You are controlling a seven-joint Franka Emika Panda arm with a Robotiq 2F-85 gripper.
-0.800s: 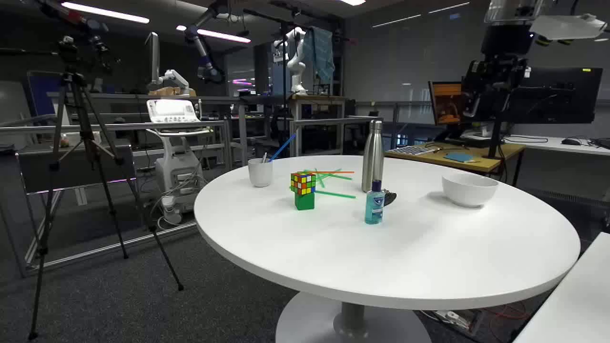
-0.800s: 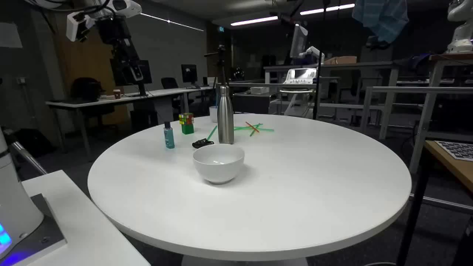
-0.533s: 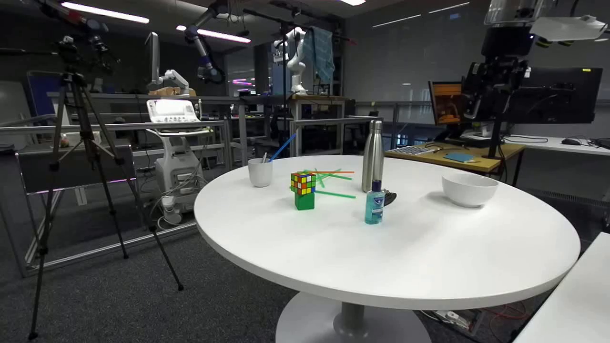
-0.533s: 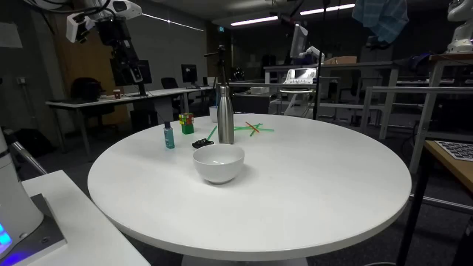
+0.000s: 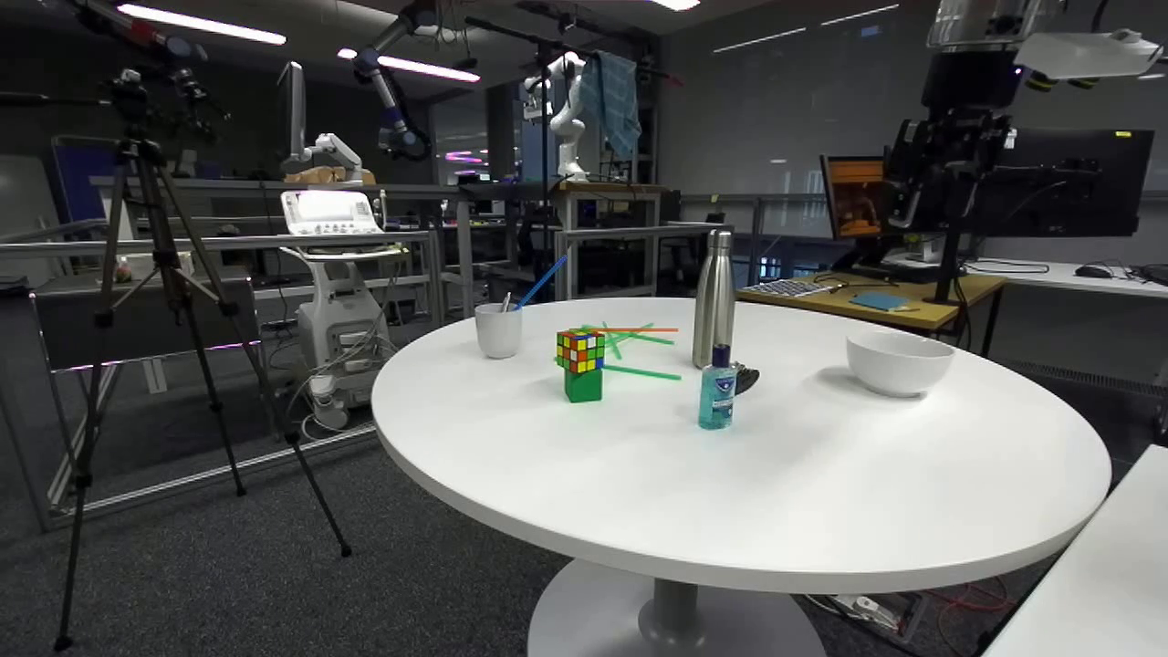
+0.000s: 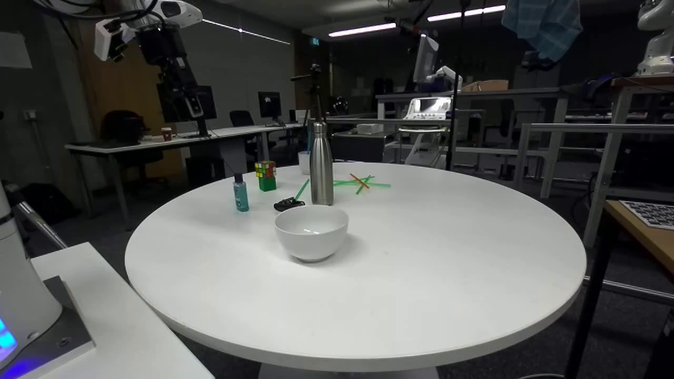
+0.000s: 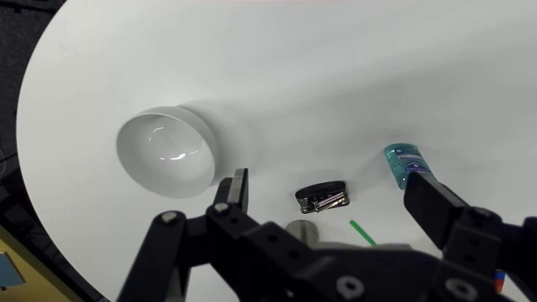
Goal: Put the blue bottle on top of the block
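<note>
Blue bottle, standing upright on the tabletop near the steel flask, should be light, smooth and slightly squeezable, so the jaws, wide apart and holding nothing, would best close gently around its middle, below the cap.

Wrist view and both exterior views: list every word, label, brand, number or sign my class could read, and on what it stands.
No text can be read with certainty.
Blue bottle: its lettering is too blurred to read.
Green sign high in the background: too small to read.
Yellow sticker on the black monitor: any writing is too small to read.
Keyboard: key markings too small to read.
</note>
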